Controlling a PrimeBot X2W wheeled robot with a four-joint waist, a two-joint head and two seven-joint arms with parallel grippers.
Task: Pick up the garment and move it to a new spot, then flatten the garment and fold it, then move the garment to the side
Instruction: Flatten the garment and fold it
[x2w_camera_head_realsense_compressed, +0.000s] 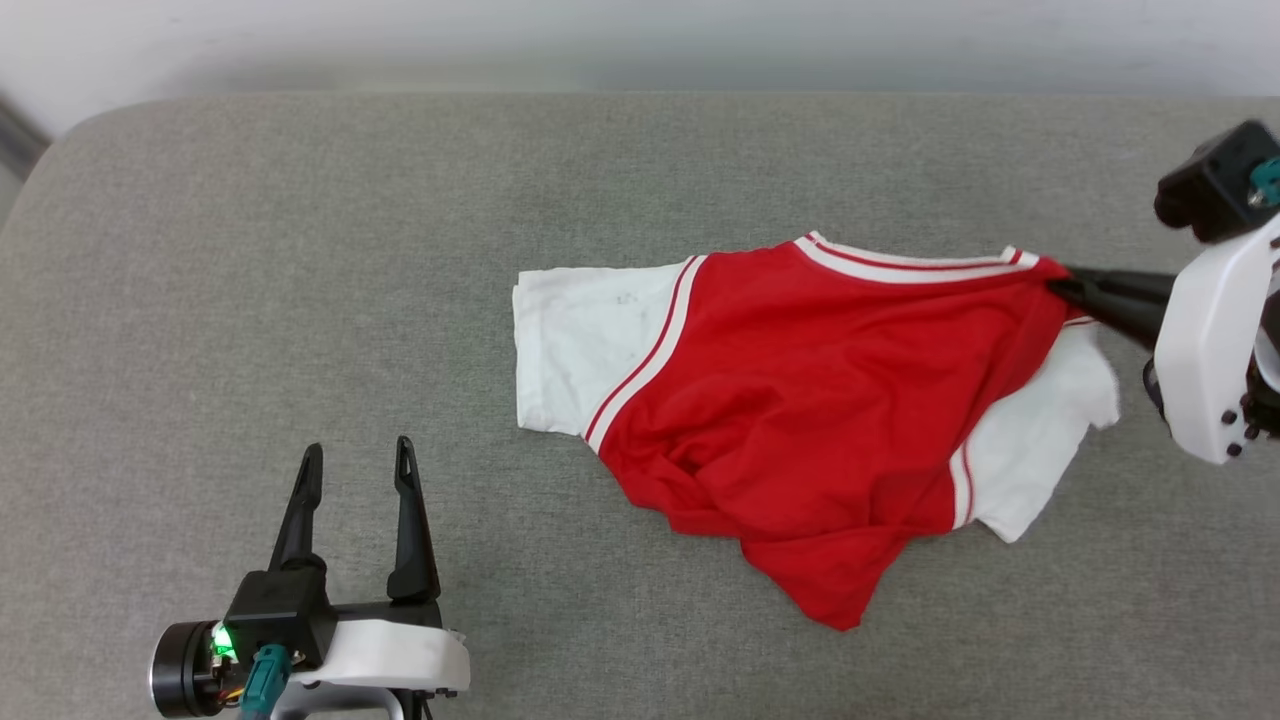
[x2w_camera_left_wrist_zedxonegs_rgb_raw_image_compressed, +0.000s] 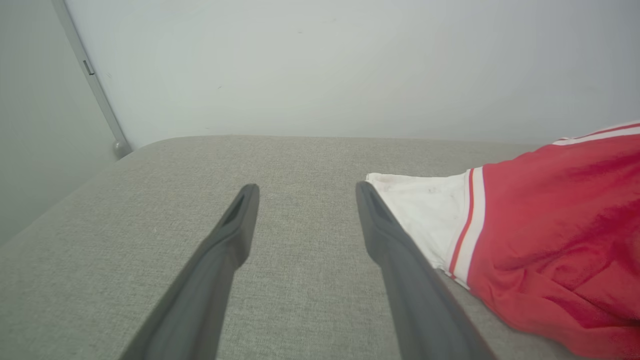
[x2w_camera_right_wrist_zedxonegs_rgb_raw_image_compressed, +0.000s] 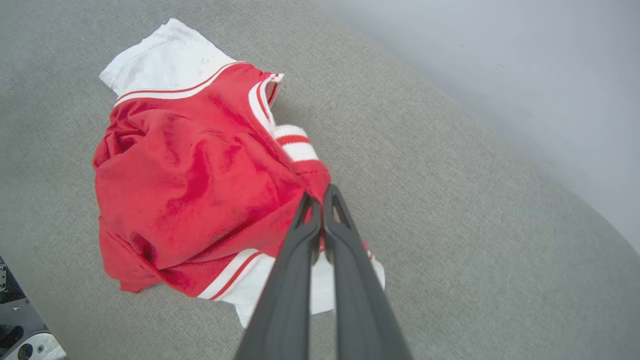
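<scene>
The garment (x2w_camera_head_realsense_compressed: 800, 400), a red T-shirt with white sleeves and striped trim, lies crumpled on the grey cushion (x2w_camera_head_realsense_compressed: 300, 250), right of the middle. My right gripper (x2w_camera_head_realsense_compressed: 1062, 288) comes in from the right edge and is shut on the red fabric at the shirt's right shoulder, beside the collar. In the right wrist view the two fingers pinch the garment (x2w_camera_right_wrist_zedxonegs_rgb_raw_image_compressed: 200, 180) at the right gripper (x2w_camera_right_wrist_zedxonegs_rgb_raw_image_compressed: 320, 197). My left gripper (x2w_camera_head_realsense_compressed: 355, 465) stands open at the lower left, well clear of the shirt. In the left wrist view the left gripper (x2w_camera_left_wrist_zedxonegs_rgb_raw_image_compressed: 305, 192) holds nothing, with the garment (x2w_camera_left_wrist_zedxonegs_rgb_raw_image_compressed: 550, 240) to its right.
The grey cushion's far edge meets a pale wall (x2w_camera_head_realsense_compressed: 640, 40). Its left corner is rounded (x2w_camera_head_realsense_compressed: 60, 150). A grey strip (x2w_camera_left_wrist_zedxonegs_rgb_raw_image_compressed: 95, 85) runs down the wall at the left in the left wrist view. Bare fabric surface lies left of and in front of the shirt.
</scene>
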